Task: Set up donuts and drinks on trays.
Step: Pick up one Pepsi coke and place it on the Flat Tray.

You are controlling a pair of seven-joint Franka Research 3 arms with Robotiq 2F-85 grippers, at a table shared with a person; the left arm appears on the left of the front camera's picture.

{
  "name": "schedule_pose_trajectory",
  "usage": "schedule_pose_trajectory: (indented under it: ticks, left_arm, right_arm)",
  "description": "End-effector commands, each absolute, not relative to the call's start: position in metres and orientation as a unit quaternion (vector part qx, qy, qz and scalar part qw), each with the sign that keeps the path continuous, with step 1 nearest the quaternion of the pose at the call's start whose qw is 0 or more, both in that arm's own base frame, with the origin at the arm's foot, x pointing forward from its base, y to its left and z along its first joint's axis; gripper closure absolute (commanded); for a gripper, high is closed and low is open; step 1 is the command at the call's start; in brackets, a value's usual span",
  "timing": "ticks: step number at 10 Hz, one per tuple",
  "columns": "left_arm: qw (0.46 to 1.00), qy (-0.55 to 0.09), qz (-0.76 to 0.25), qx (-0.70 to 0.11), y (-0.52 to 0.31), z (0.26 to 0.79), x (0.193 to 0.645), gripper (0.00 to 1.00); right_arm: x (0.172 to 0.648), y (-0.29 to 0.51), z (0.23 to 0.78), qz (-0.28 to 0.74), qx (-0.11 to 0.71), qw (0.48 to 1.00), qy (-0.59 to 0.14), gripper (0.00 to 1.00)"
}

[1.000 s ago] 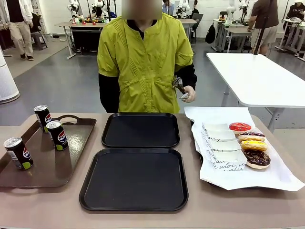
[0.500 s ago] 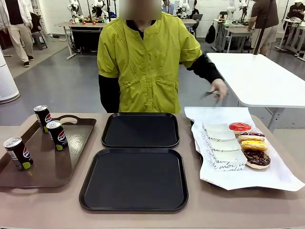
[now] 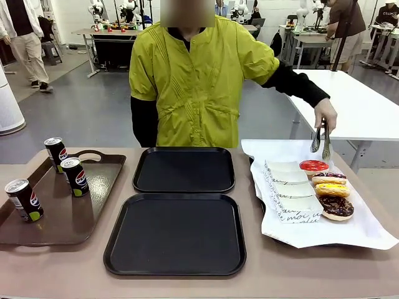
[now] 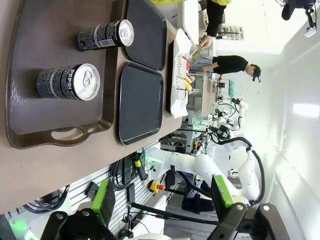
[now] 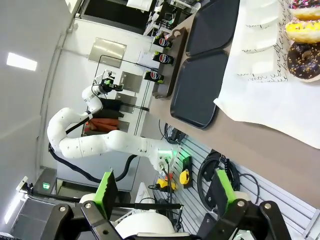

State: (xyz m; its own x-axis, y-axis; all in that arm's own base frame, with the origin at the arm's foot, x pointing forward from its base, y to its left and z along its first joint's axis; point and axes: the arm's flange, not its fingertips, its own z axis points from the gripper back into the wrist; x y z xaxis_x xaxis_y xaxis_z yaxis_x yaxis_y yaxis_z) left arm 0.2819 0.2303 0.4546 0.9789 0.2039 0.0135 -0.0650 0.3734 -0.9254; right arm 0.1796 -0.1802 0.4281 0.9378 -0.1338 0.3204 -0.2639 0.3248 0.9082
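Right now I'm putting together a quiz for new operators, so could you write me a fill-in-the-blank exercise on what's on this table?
The brown tray carries ___ cans.
The person's hand holds ___ above the red donut.
The nearest donut to the robot has ___ glaze.
The left tool and right tool both stand ___.
Missing words: three; tongs; chocolate; open.

Lab hall, probably: rows of worktables
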Motion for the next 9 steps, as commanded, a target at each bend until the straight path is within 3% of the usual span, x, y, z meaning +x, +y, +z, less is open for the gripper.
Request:
schedule_pose_trajectory:
  ticks: [1,9]
  left_arm:
    - [0.827,-0.064,0.083,-0.552,0.2302,0.4539,0.2792,0.0]
    - [0.827,-0.064,0.083,-0.552,0.2302,0.4539,0.2792,0.0]
  right_arm:
    - [0.1787,-0.1811,0.428,0.042,0.583,0.792,-0.175,0.0]
    - [0.1787,-0.1811,0.428,0.042,0.583,0.792,-0.175,0.0]
